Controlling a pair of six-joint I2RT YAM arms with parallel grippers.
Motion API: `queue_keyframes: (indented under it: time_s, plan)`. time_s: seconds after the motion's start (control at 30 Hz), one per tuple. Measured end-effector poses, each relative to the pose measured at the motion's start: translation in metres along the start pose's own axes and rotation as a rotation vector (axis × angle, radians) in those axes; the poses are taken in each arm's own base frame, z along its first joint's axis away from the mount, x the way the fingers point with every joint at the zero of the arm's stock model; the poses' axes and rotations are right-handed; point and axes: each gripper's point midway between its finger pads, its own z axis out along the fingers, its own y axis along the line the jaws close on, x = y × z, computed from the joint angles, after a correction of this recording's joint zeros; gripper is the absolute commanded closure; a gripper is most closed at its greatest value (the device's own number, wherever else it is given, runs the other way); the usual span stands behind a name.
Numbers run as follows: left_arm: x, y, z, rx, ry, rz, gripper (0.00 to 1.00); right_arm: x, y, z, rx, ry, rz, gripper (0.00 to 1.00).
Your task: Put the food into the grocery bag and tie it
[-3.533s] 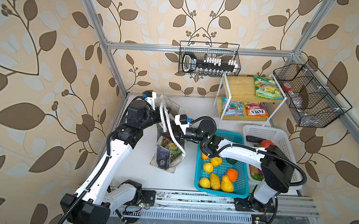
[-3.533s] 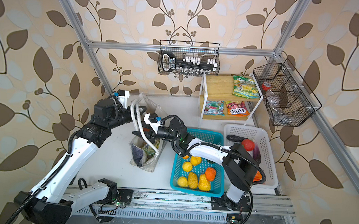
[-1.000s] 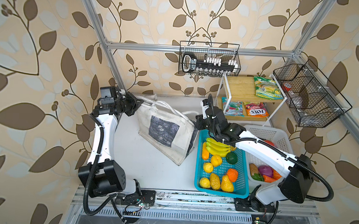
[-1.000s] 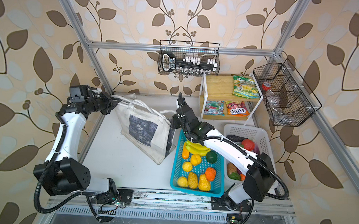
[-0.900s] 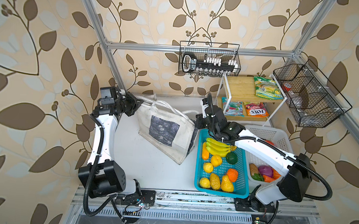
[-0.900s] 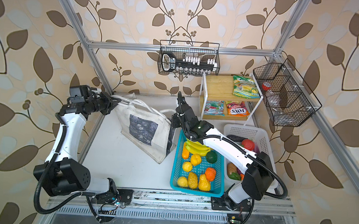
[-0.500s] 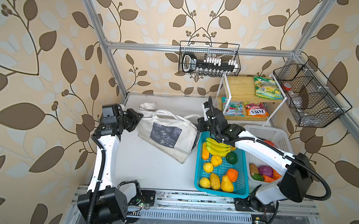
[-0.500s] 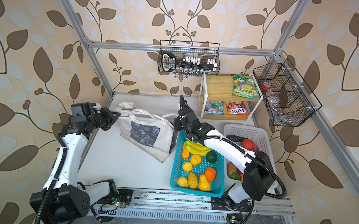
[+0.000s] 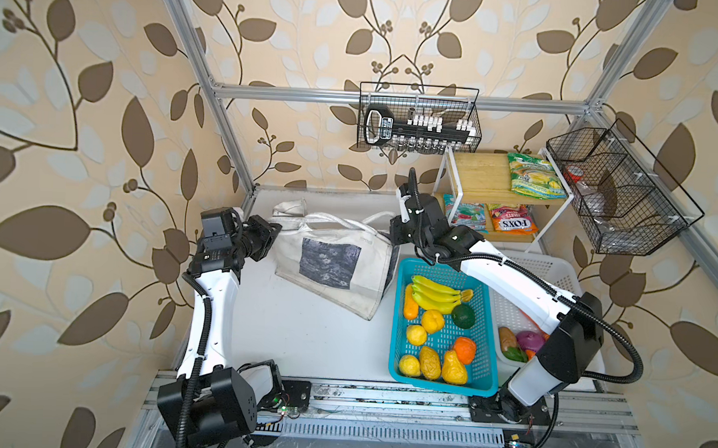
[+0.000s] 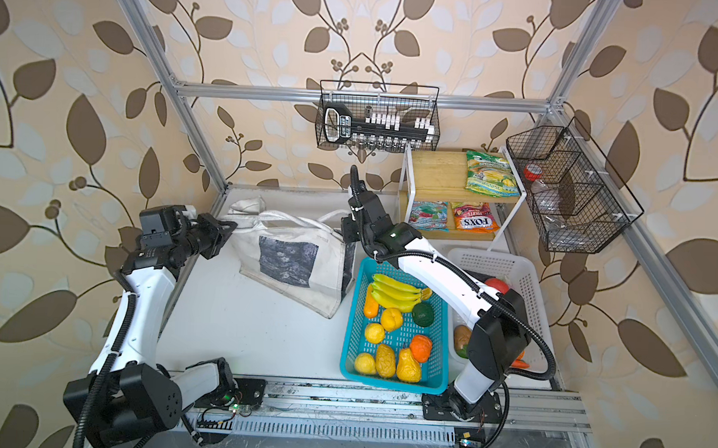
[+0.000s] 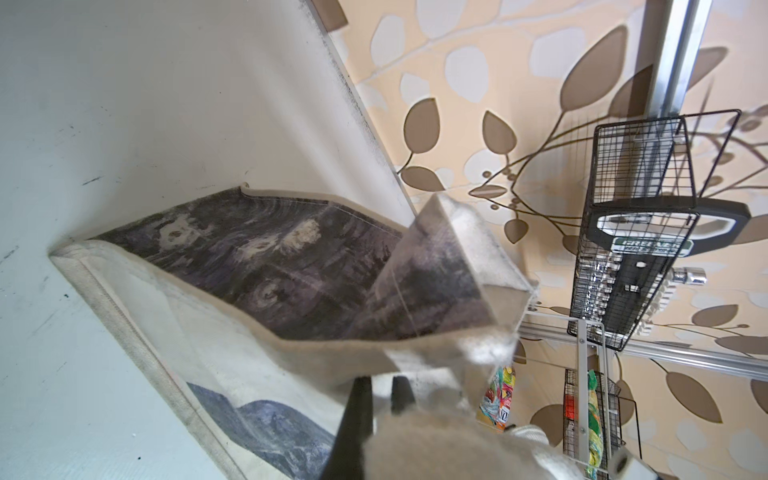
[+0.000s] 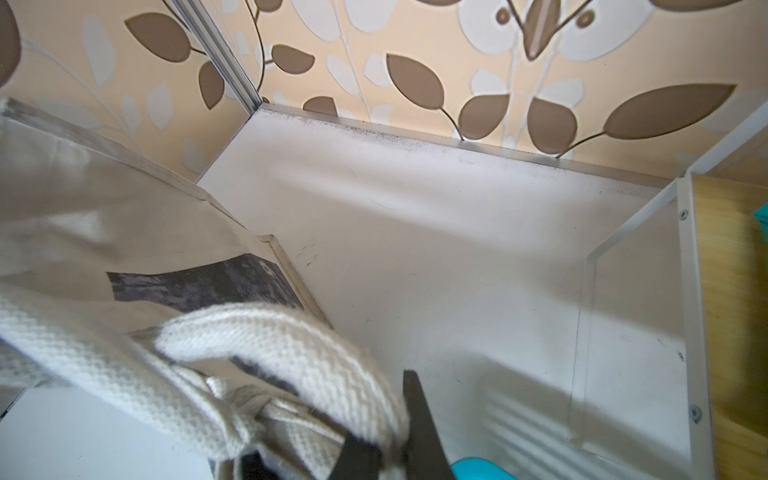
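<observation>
White tabletop [image 9: 302,339] enclosed by leaf-patterned wallpaper [image 9: 315,44] and aluminium frame [image 9: 354,95]. Cloth tote [image 9: 334,269] on its side at centre, left gripper [image 9: 274,231] clamped on its 10 o'clock corner, right gripper [image 9: 393,235] on its 2 o'clock. Banana bunch [image 9: 433,295] in teal basket [image 9: 395,318] at 4 o'clock.

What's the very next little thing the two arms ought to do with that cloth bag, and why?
Probably draw the left gripper and right gripper gently apart, to tighten the tie. Both are clamped shut on opposite ends of the grocery bag, which lies on its side. Its white handles run between them and seem to cross near the right gripper in its wrist view.
</observation>
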Motion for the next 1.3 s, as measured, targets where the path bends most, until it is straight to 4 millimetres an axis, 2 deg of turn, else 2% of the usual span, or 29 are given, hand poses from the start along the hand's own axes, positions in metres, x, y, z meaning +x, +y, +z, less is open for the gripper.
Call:
queue_keyframes:
  time_s: [0.17, 0.23, 0.4, 0.6, 0.73, 0.9, 0.97, 1.07, 1.1, 1.13, 1.17, 1.3]
  plan:
    - [0.007, 0.001, 0.004, 0.019, 0.039, 0.000, 1.00, 0.016, -0.004, 0.000, -0.011, 0.011, 0.001, 0.94]
    - [0.010, 0.004, 0.008, 0.035, 0.053, -0.002, 0.97, 0.019, -0.003, -0.002, -0.044, 0.016, -0.003, 0.90]
    - [0.007, 0.004, 0.010, 0.074, 0.044, -0.007, 0.84, 0.017, 0.002, -0.007, -0.118, 0.020, -0.027, 0.78]
    - [0.003, 0.003, 0.001, 0.078, 0.007, 0.007, 0.80, 0.021, 0.003, -0.007, -0.117, 0.033, -0.067, 0.64]
    - [0.001, 0.006, -0.002, 0.060, -0.014, 0.020, 0.74, 0.024, 0.002, -0.009, -0.103, 0.041, -0.083, 0.47]
    - [0.000, 0.010, -0.004, 0.039, -0.027, 0.032, 0.63, 0.016, -0.001, -0.026, -0.093, 0.019, -0.086, 0.37]
    - [0.000, 0.010, -0.006, 0.037, -0.035, 0.041, 0.53, 0.011, -0.002, -0.036, -0.097, 0.006, -0.086, 0.37]
    - [0.000, 0.012, -0.011, 0.024, -0.042, 0.045, 0.48, 0.003, -0.003, -0.051, -0.100, -0.020, -0.089, 0.34]
    - [0.001, 0.012, -0.012, 0.019, -0.045, 0.048, 0.48, 0.001, -0.004, -0.055, -0.101, -0.029, -0.090, 0.30]
    - [0.000, 0.014, -0.014, 0.012, -0.053, 0.047, 0.48, -0.001, -0.004, -0.058, -0.103, -0.036, -0.091, 0.12]
    - [0.000, 0.014, -0.016, 0.008, -0.058, 0.049, 0.48, -0.003, -0.004, -0.061, -0.105, -0.042, -0.085, 0.02]
    - [-0.002, 0.009, -0.032, 0.002, -0.124, 0.084, 0.42, -0.004, -0.006, -0.071, -0.106, -0.042, -0.081, 0.00]
